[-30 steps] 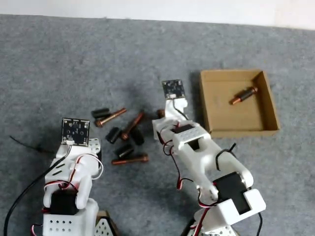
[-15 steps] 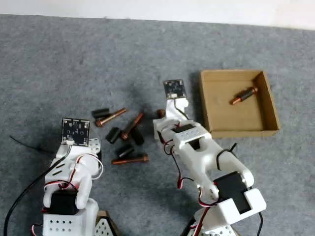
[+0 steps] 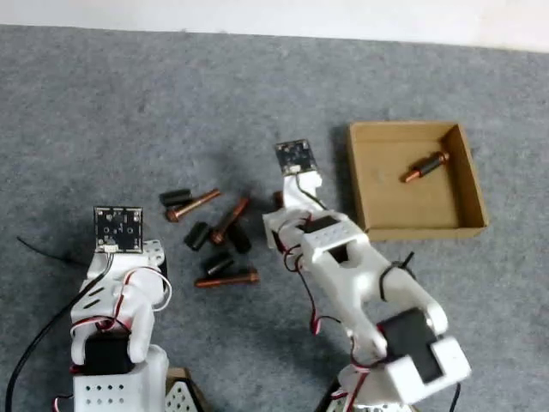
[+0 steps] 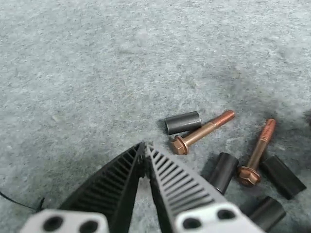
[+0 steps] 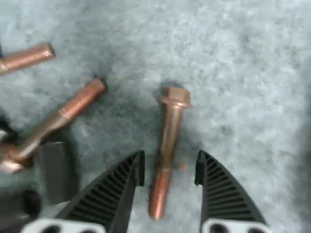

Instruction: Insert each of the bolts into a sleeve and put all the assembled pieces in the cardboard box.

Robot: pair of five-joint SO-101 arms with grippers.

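A copper bolt [image 5: 170, 141] lies on the grey carpet between the fingers of my open right gripper [image 5: 169, 162], and they are not touching it. Its head [image 3: 277, 198] peeks out beside the right wrist in the high view. My left gripper [image 4: 145, 145] is shut and empty, short of a bolt [image 4: 201, 132] and a black sleeve [image 4: 182, 122]. More bolts [image 3: 230, 219] and sleeves [image 3: 197, 234] lie scattered between the arms. One bolt [image 3: 227, 276] lies against a sleeve [image 3: 216, 262]. The cardboard box [image 3: 467, 184] holds one assembled piece [image 3: 425, 166].
The box stands right of the right arm, close to its wrist. A black cable [image 3: 39, 253] trails on the carpet left of the left arm. Bare carpet spreads behind the parts and to the far left.
Both wrists have shifted slightly to the left in the high view. The bolts and sleeves lie where they were.
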